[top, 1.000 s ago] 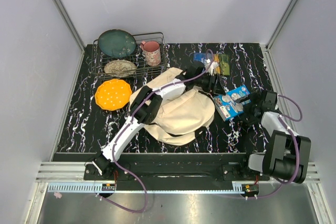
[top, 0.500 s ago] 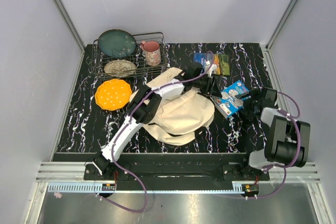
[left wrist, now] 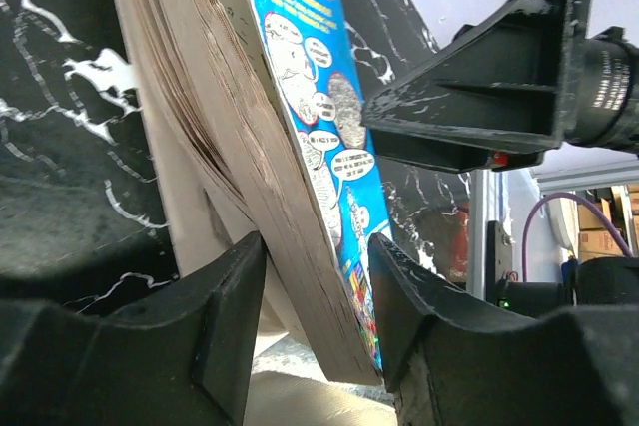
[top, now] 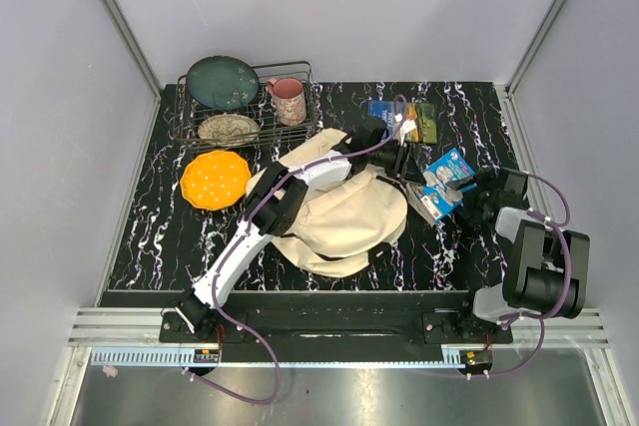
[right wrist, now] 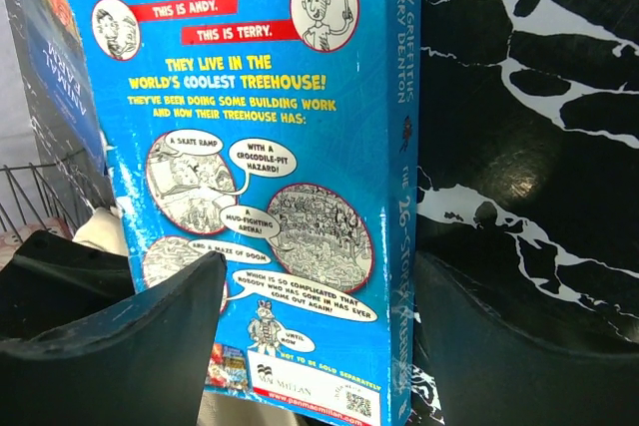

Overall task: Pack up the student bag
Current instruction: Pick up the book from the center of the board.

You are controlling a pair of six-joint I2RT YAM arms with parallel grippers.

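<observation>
The cream student bag [top: 339,216] lies mid-table under my left arm. My left gripper [top: 404,165] reaches past the bag's right edge. In the left wrist view the gripper [left wrist: 318,256] is closing on the lower corner of a blue paperback book [left wrist: 300,147], its fingers astride its thickness, with cream bag fabric [left wrist: 300,396] just below. The book [top: 441,179] stands tilted between both grippers. My right gripper [top: 477,195] is right of it, open. In the right wrist view [right wrist: 319,276] its fingers are spread wide before the book's back cover [right wrist: 270,197].
A wire rack [top: 310,127] at the back left holds a teal plate [top: 222,82], a pink mug [top: 290,99] and a grey dish [top: 228,128]. An orange plate [top: 215,179] lies in front of it. Two more books [top: 399,117] lie at the back.
The book has moved up and to the left, toward the left gripper, and stands more upright. The right arm has shifted slightly toward the back of the table.
</observation>
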